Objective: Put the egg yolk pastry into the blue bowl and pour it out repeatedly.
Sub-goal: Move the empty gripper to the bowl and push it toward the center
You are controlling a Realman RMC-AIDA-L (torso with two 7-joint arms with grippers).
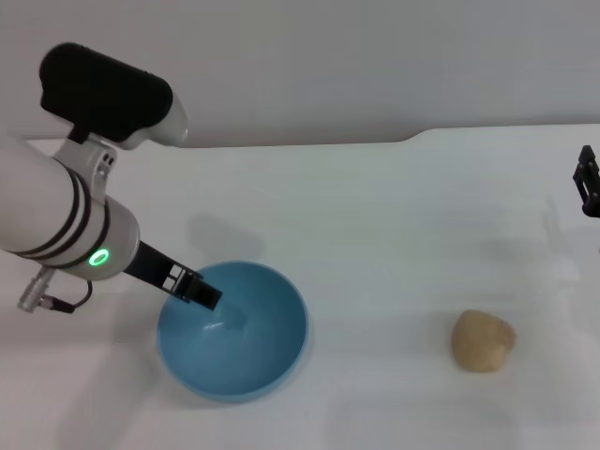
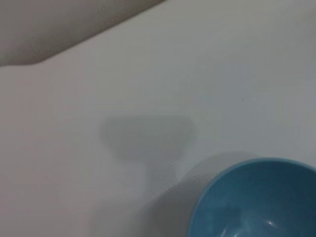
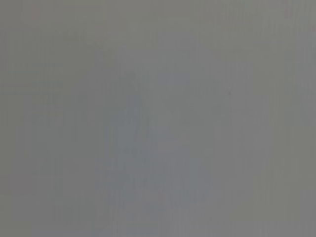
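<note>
One egg yolk pastry (image 1: 483, 341), one blue bowl (image 1: 234, 370) and two grippers, all over a white table (image 1: 394, 216). Left gripper (image 1: 202, 292) reaching down over the far-left rim of the bowl (upright, nothing in it), open, not clamped on that rim; pastry lying on the table well apart to the bowl's right. Right gripper (image 1: 588, 183) barely showing at the right edge, beyond the pastry, fingers' state cannot tell.

Head view high, facing down the table (image 1: 394, 216); left wrist view close, sharing blue bowl (image 1: 234, 333) rim.
</note>
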